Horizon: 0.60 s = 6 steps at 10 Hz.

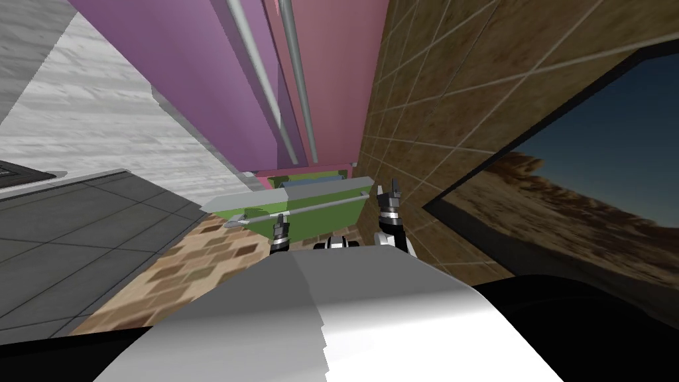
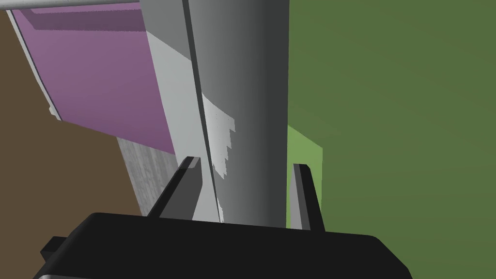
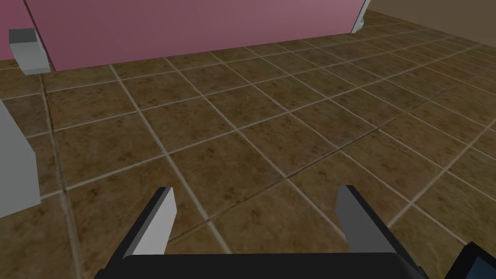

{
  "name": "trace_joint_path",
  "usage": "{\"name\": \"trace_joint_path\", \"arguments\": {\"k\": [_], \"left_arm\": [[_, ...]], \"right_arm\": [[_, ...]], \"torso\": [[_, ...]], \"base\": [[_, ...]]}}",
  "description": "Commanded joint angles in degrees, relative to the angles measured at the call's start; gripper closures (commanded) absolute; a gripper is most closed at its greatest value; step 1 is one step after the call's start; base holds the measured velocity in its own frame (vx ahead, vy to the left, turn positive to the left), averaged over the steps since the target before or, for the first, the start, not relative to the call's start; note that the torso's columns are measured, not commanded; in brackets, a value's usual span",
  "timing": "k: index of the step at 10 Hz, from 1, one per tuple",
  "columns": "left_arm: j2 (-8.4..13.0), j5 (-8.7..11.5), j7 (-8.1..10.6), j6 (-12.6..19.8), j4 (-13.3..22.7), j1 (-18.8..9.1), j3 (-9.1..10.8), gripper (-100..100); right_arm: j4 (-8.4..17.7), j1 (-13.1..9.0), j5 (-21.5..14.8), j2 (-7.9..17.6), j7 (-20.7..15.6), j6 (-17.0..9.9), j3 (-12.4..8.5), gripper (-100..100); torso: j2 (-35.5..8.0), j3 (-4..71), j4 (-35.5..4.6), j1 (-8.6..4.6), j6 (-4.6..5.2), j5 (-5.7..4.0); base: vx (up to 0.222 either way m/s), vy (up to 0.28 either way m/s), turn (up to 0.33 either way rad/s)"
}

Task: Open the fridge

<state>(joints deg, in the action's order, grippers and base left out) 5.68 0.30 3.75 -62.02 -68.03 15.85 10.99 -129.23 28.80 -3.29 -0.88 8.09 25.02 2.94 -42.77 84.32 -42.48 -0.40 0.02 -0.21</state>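
The fridge has a tall purple door (image 1: 199, 79) and a pink door (image 1: 338, 66), each with a long grey bar handle. Below them a green drawer (image 1: 318, 222) stands out from the fridge front, with a grey bar handle (image 1: 298, 211) across it. My left gripper (image 1: 280, 222) is at that bar. In the left wrist view the thick grey handle (image 2: 247, 97) runs between the fingers of my left gripper (image 2: 246, 169), which stand open on either side of it, and the green drawer front (image 2: 387, 121) lies beside it. My right gripper (image 1: 388, 189) hangs open by the brown tiled wall, its fingers (image 3: 157, 218) wide apart.
A brown tiled wall (image 1: 431, 99) stands close on the right with a dark-framed landscape picture (image 1: 583, 186). A grey tiled surface (image 1: 66, 232) and a pale wood-grain wall (image 1: 99, 119) lie to the left. Brick-patterned floor (image 1: 199, 258) lies under the drawer.
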Motion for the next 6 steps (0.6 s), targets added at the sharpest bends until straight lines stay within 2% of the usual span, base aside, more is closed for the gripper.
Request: {"name": "trace_joint_path", "arguments": {"k": [1,6], "left_arm": [[0.97,0.26,0.98,2.59,-2.56,0.30,0.29,-100],[3.53,1.18,3.00,9.21,-7.52,-0.82,1.40,-100]], "right_arm": [[0.00,0.00,0.00,0.00,0.00,0.00,0.00,0],[0.00,0.02,0.00,0.01,0.00,0.00,0.00,0]], "torso": [[0.03,0.05,-0.08,0.15,-0.07,-0.06],[0.53,0.28,0.19,0.43,-0.01,0.20]], "base": [[-0.106,-0.034,0.010],[-0.028,-0.045,0.006]]}}
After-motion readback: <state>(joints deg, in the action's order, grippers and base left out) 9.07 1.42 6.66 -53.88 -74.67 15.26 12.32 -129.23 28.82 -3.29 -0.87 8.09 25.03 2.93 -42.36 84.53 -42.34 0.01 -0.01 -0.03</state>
